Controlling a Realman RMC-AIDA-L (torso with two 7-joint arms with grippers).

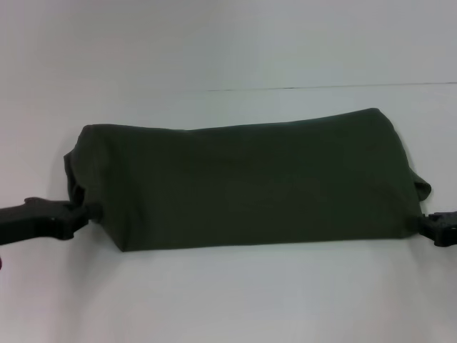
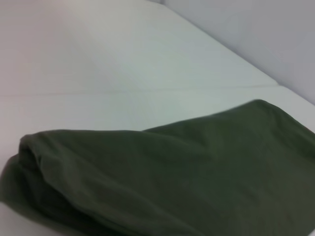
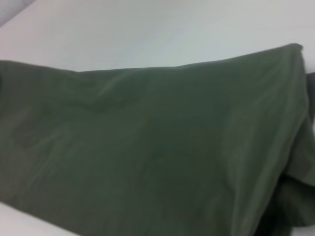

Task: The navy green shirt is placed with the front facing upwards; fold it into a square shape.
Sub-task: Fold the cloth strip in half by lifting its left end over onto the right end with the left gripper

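One fold looks done: I see the shirt [image 1: 246,186] as a wide band mid-table [image 1: 228,300], lettering hidden. Left gripper [image 1: 80,213] at nine o'clock and right gripper [image 1: 427,225] at three touch its ends; their grip I cannot tell. Squaring remains.

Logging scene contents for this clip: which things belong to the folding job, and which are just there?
Job: navy green shirt, folded into a long band; left gripper and right gripper at its ends.
Just there: white table.
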